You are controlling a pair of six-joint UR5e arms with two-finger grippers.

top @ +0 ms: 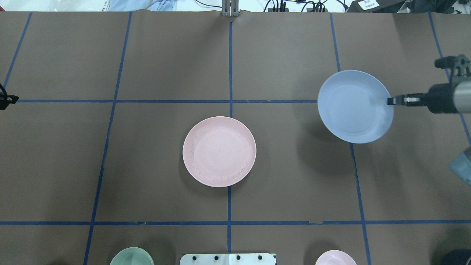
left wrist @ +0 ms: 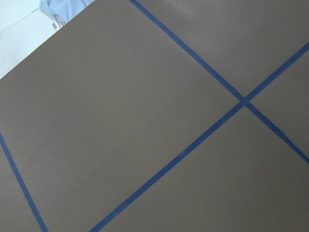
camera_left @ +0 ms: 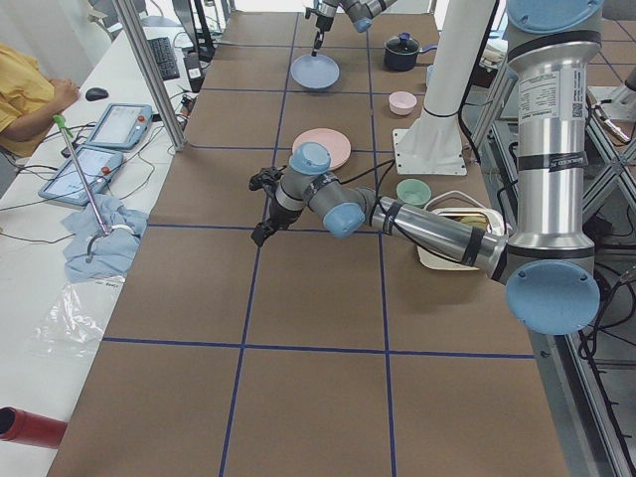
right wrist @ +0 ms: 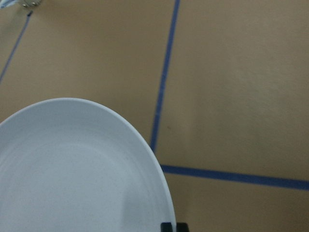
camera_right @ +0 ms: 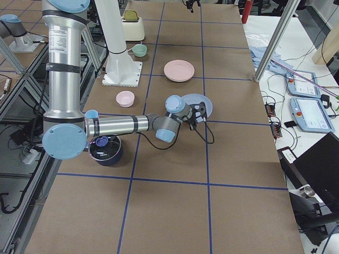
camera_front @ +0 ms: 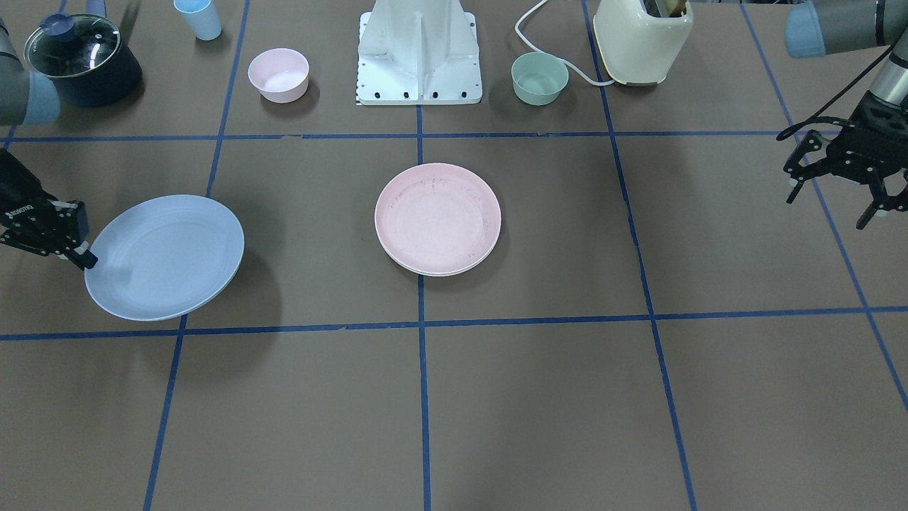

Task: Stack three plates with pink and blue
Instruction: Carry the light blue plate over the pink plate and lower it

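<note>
The light blue plate (camera_front: 167,255) hangs tilted a little above the table, at the right in the overhead view (top: 353,106). My right gripper (camera_front: 84,257) is shut on its rim, also seen from overhead (top: 390,101). The right wrist view shows the plate (right wrist: 72,174) filling the lower left. The pale pink plate (camera_front: 438,216) lies at the table's middle (top: 219,151), on top of the cream-white plate, of which only a thin rim (camera_front: 425,271) shows. My left gripper (camera_front: 833,202) is open and empty, well off to the side above the table.
Along the robot's side stand a small pink bowl (camera_front: 278,74), a small green bowl (camera_front: 540,78), a cream toaster (camera_front: 642,39), a lidded dark pot (camera_front: 81,60), a blue cup (camera_front: 198,18) and the white robot base (camera_front: 420,53).
</note>
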